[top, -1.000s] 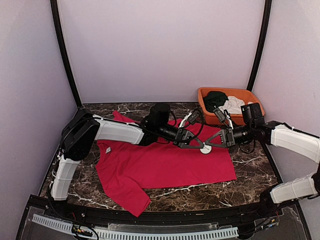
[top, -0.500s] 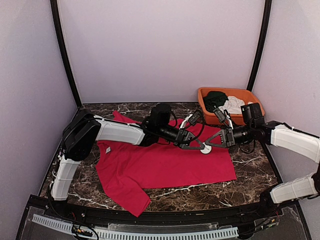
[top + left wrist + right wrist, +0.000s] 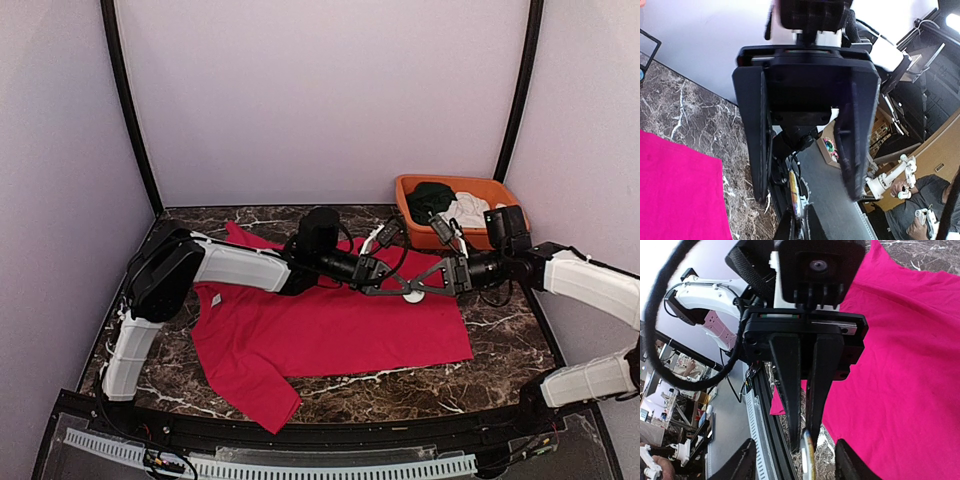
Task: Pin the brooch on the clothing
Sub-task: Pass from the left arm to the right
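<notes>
The brooch [image 3: 411, 295], a small white disc, hangs well above the right part of the clothing [image 3: 330, 330], a red T-shirt spread on the marble table. Both grippers meet at it. My left gripper [image 3: 400, 290] is shut on the brooch. In the left wrist view the brooch [image 3: 794, 192] stands edge-on between my own fingertips [image 3: 799, 210]. My right gripper [image 3: 422, 288] faces it with its jaws spread apart on either side, open. In the right wrist view the brooch [image 3: 808, 455] sits in the left gripper [image 3: 804, 442], over the clothing [image 3: 910, 365].
An orange basket [image 3: 402, 200] with a dark green garment [image 3: 432, 197] and a white garment [image 3: 465, 210] stands at the back right, behind the right arm. Bare marble table [image 3: 500, 340] lies to the right of the shirt.
The left gripper has closed on the brooch and the right gripper, which held it before, has opened. Both arms have stayed almost in place.
</notes>
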Robot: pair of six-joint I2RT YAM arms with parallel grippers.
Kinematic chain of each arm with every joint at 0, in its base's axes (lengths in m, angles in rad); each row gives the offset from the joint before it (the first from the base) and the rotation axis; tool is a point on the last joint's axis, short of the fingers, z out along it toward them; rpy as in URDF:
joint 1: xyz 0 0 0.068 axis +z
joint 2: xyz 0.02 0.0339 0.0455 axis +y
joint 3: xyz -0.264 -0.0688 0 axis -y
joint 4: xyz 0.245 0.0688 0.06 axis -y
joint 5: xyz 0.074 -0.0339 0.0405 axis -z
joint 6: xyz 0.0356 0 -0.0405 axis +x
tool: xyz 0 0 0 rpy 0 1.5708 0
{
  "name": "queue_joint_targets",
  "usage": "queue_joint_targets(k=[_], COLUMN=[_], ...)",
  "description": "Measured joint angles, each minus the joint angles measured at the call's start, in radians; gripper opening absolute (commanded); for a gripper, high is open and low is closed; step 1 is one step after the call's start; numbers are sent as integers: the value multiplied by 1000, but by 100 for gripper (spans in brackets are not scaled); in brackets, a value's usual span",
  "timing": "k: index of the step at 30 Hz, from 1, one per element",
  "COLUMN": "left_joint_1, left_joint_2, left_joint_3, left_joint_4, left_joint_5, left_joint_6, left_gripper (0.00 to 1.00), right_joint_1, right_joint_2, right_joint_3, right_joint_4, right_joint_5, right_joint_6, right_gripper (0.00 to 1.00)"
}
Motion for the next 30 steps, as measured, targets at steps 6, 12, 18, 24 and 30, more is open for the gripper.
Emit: queue_joint_targets(k=[6,12,18,24,30], left_joint_1=[22,43,45,37,2], left_joint_2=[0,-18,-75,-89,-89], left_joint_3=[-72,-124,-232,-287,-314], left_joint_4=[179,326,491,590,612], left_joint_5=[-73,-194,-344,-448,-500], left_joint_6=[-112,-170,-201,-243,-251], left_gripper=[1,1,1,3,1], right_joint_1=[-35,-50,-53,-53,-26], right_joint_2=[-84,-120,-166,-126,-26], right_joint_3=[0,-29,-141,-238,-246], right_joint_4=[12,75,267,574,834], right_joint_5=[0,0,3,-13,-31], right_joint_6=[10,28,118,260,359], right_gripper=[62,63,62,58,51])
